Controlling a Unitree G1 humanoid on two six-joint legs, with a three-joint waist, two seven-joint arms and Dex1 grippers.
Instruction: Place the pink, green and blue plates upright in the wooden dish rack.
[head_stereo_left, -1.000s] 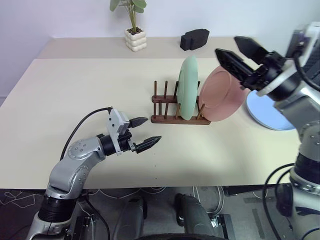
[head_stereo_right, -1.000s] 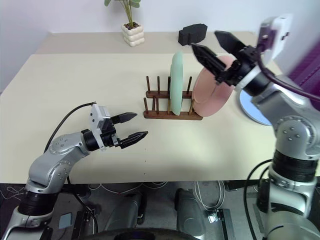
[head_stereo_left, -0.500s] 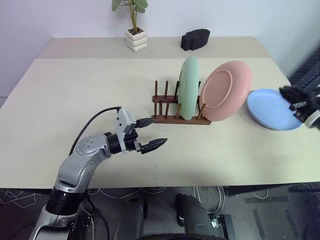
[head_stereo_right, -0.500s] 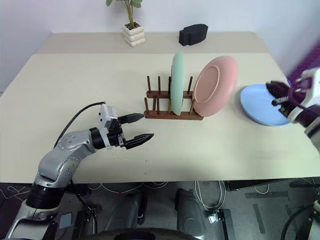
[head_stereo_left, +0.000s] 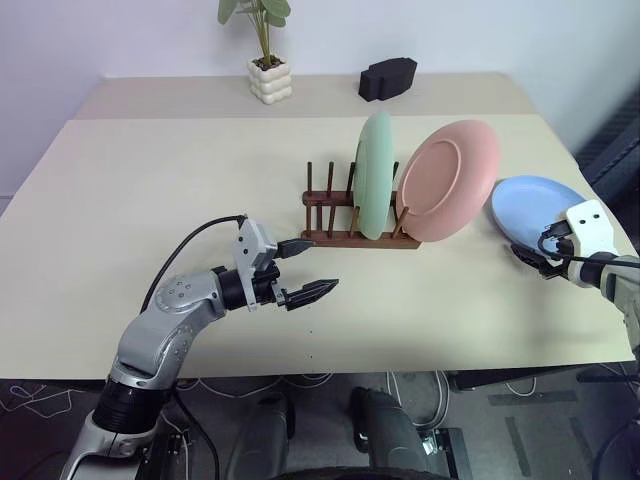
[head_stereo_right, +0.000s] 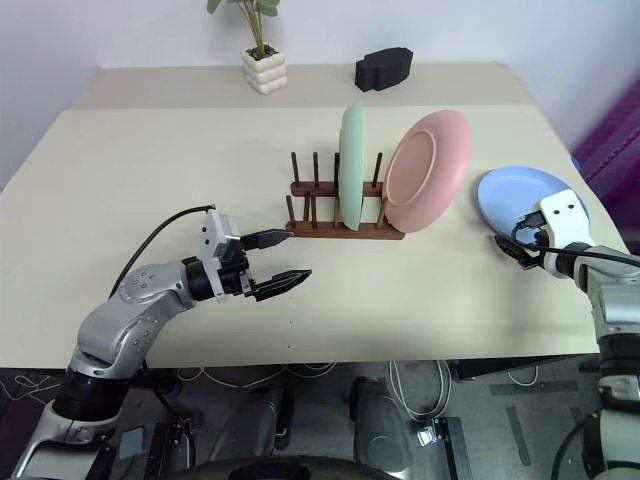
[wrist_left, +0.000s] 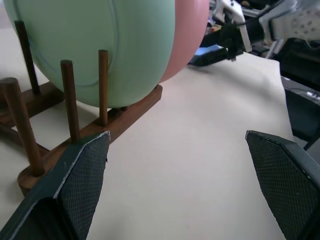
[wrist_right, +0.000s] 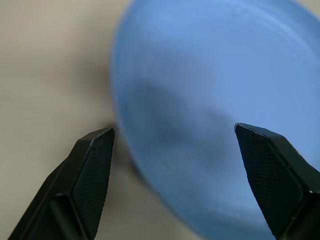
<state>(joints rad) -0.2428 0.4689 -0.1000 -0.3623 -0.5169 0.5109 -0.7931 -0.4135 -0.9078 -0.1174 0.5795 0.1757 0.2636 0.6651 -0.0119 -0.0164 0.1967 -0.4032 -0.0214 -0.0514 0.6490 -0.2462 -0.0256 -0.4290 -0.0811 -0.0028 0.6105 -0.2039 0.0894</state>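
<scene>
- Three plates: the green plate (head_stereo_left: 377, 176) stands upright between the pegs of the wooden dish rack (head_stereo_left: 345, 225) at frame centre; the pink plate (head_stereo_left: 448, 180) leans tilted against the rack's right end; the blue plate (head_stereo_left: 535, 205) lies flat on the table at the right edge.
- One rack, dark brown, with several free pegs on its left half.
- One potted plant (head_stereo_left: 268, 55) and one black object (head_stereo_left: 388, 78) sit at the top of the frame, near the wall.
- The table (head_stereo_left: 170, 190) is pale beige and matte; behind it is a plain light wall.
- The left gripper (head_stereo_left: 303, 270) hovers level at lower centre-left, pointing toward the rack's left end, fingers spread wide, holding nothing.
- The right gripper (wrist_right: 170, 160) is low at the right edge, angled down at the blue plate's near rim, fingers parted on either side of the rim.
</scene>
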